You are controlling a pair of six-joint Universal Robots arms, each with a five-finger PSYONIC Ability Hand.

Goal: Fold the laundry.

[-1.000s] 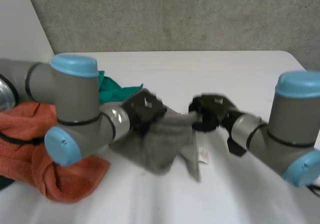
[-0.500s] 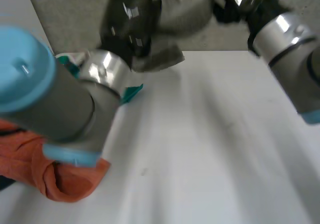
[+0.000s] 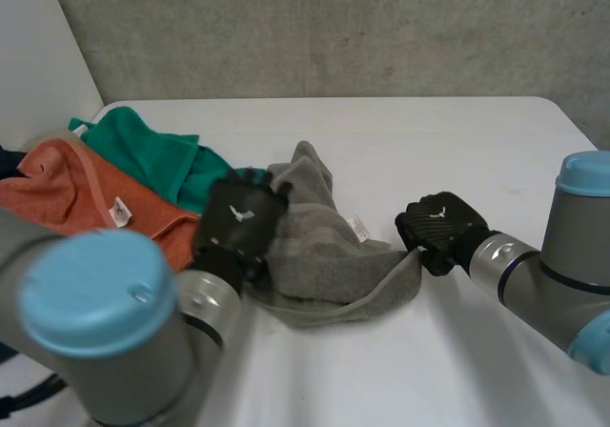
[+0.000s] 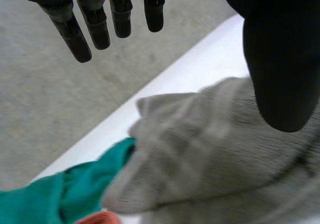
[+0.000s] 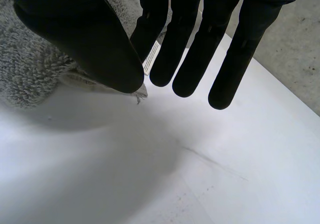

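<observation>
A grey towel lies rumpled in the middle of the white table, its white label facing up. My left hand hovers at the towel's left edge. In the left wrist view its fingers are straight and well apart from the thumb, above the grey towel and holding nothing. My right hand is at the towel's right corner. In the right wrist view its thumb pinches the corner of the grey towel against straight fingers, just above the table.
A green towel and an orange towel lie heaped at the table's left side, touching the grey towel's left edge. The green towel lies beyond my left hand's fingertips. A grey wall runs behind the table.
Both hands swung the grey towel up high and brought it back down onto the table. My left hand has let go of it and opened; my right hand keeps its corner.
</observation>
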